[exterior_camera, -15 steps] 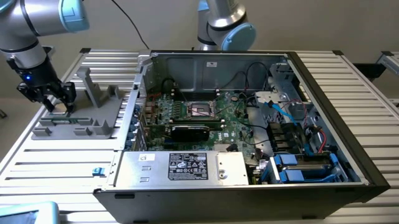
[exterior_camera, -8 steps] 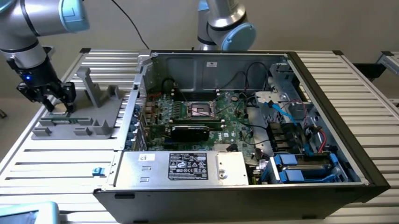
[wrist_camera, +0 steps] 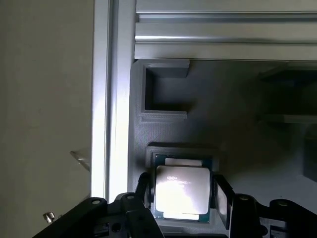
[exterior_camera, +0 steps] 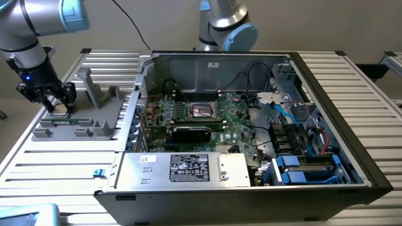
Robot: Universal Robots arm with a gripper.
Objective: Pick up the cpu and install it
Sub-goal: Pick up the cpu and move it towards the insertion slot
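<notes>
Plain beige wall (exterior_camera: 157, 23) behind, silver ribbed aluminium-slat surface (exterior_camera: 56, 165) across the whole scene, soft even light with glare on the slats, pale beige floor (wrist_camera: 44, 99) just past the surface's edge rail.

We see soft, even room light in the exterior view. The slatted table (exterior_camera: 351, 89) is pale and bright, while the inside of the computer case (exterior_camera: 213, 70), well away from the gripper (exterior_camera: 55, 101), sits darker. The wrist view is dimmer. The cpu (wrist_camera: 181, 191) between the gripper's fingers (wrist_camera: 220, 196) carries a white patch of glare that washes out its print. The metal rail (wrist_camera: 106, 99) beside the gripper gleams in a bright streak, and the grey holder (wrist_camera: 163, 89) beyond the gripper fades into deep shadow on the side away from the rail.
</notes>
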